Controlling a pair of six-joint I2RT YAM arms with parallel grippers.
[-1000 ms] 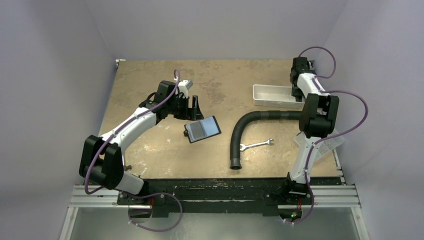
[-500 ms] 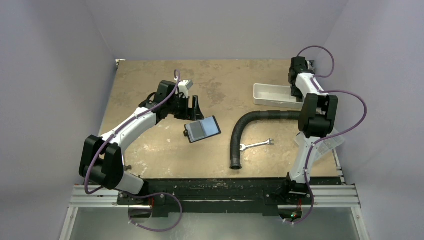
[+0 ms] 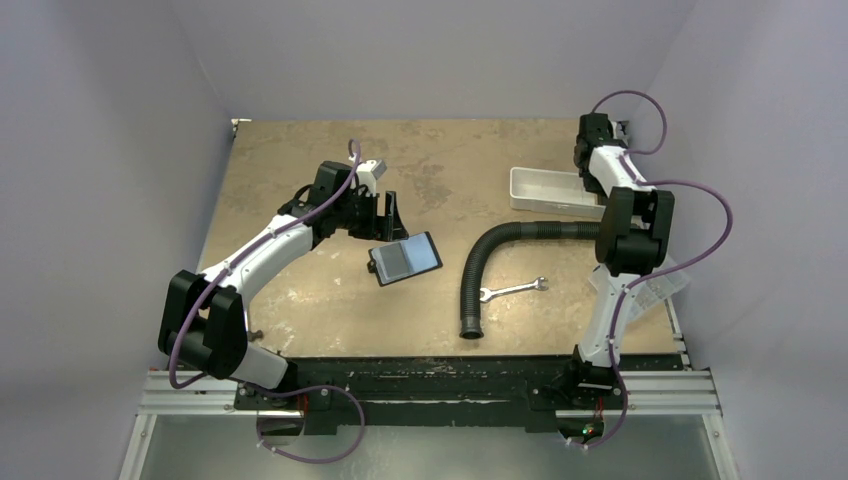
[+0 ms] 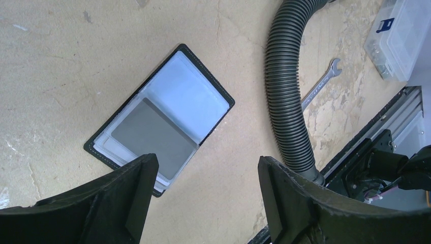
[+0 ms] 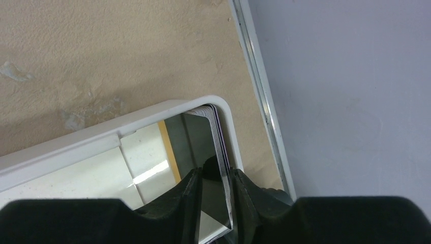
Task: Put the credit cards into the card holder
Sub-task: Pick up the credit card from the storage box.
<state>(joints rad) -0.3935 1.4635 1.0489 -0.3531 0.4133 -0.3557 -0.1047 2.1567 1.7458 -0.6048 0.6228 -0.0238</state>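
— Noting one small shift since a second ago: white tray now a touch further right. Anything nearest the bases?
— A clear plastic box, and a silver wrench, flat on the table, just beside the black ribbed hose.
— And further in?
— Card holder lying open, with a grey card on its inner face. Left gripper hovering above, fingers wide apart, holding nothing.
— Farthest back?
— Right gripper down in the tray's corner, fingers narrowly apart, straddling a stack of credit cards standing on edge against the wall. Cannot tell whether actually pinching them
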